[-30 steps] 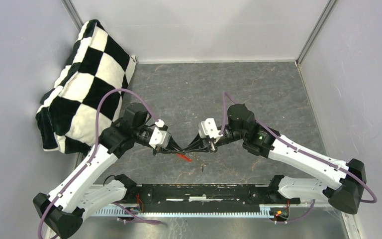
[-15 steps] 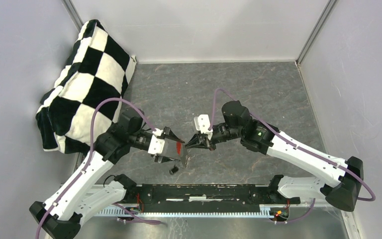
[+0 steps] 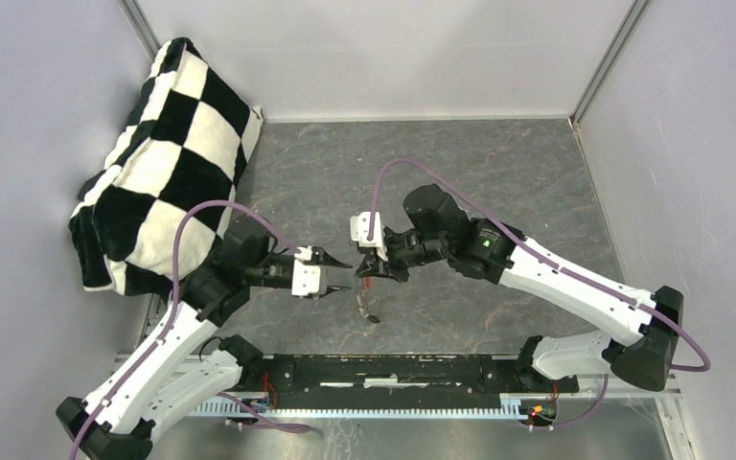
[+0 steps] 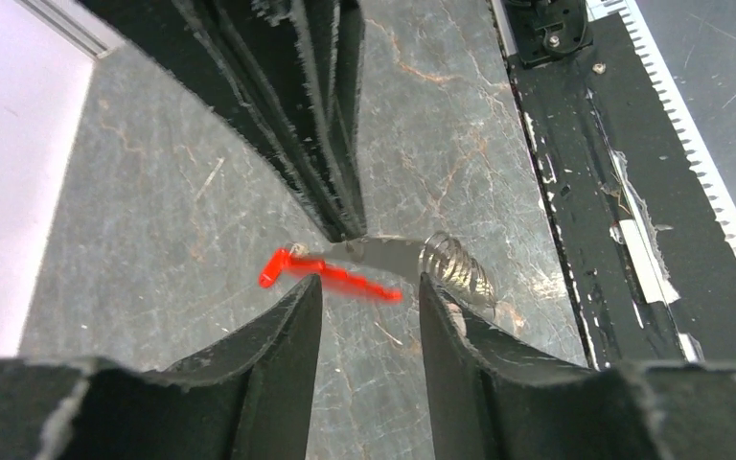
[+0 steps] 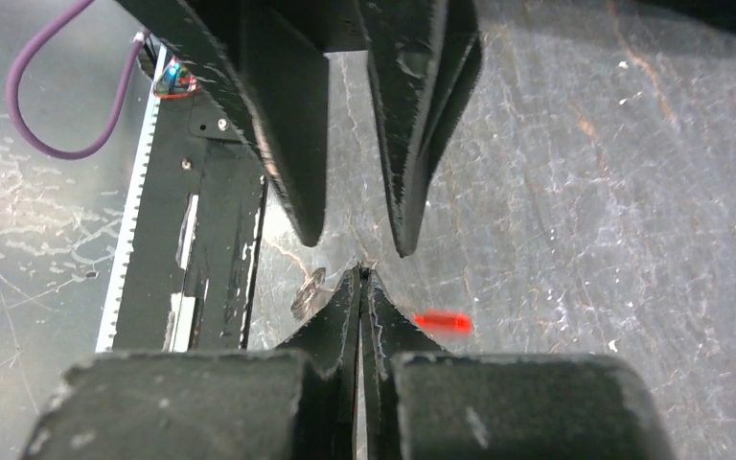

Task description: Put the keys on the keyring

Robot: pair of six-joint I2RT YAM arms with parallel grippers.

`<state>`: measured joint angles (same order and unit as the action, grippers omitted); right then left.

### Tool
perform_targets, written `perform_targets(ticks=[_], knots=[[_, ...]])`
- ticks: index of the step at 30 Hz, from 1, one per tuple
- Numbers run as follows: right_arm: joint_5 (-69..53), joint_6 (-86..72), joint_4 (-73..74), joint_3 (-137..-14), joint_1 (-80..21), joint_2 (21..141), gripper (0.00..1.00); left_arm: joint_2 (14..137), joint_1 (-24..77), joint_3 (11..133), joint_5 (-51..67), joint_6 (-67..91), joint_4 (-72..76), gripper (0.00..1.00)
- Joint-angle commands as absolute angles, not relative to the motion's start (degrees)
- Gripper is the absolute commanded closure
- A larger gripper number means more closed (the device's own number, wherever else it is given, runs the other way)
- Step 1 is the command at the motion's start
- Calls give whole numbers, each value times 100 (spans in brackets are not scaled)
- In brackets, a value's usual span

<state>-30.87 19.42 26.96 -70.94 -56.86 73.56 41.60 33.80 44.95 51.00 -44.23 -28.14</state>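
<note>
The keyring (image 4: pixel 383 257) hangs in the air between the two grippers. It shows a red band (image 4: pixel 331 278) and a grey coiled arc (image 4: pixel 455 270), blurred by motion. My right gripper (image 3: pixel 365 272) is shut on its grey middle part, fingertips (image 4: pixel 345 225) pinched together. In the top view the keyring (image 3: pixel 368 299) dangles below those tips. My left gripper (image 3: pixel 341 274) stands open just left of it, its fingers (image 4: pixel 292 316) on either side of the red band without touching. In the right wrist view the red band (image 5: pixel 441 322) and grey arc (image 5: pixel 307 292) show beside my right gripper (image 5: pixel 359 275). I cannot pick out the keys.
A black-and-white checkered cushion (image 3: pixel 158 153) leans in the back left corner. A black rail (image 3: pixel 393 369) with the arm bases runs along the near edge. Grey walls enclose the marbled table (image 3: pixel 498 182) on three sides.
The left gripper opened, letting go of the keyring. The right gripper shut on it and carried it slightly away from the rail.
</note>
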Motion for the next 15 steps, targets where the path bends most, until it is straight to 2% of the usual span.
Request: perform_targets(ticks=[1,5,15], knots=[[-2961,1995,2779,-7295,-5774,7296,100,4360,3393,4691,5251,-4255,-2615,54],[-3074,1971,2661,-7210,-5782,7246,100,4415,3394,4724,5359,-4331,-2726,66],[-3129,1785,2271,-7074,-5794,7236,100,4547,3393,4803,5831,-3853,-2727,68]])
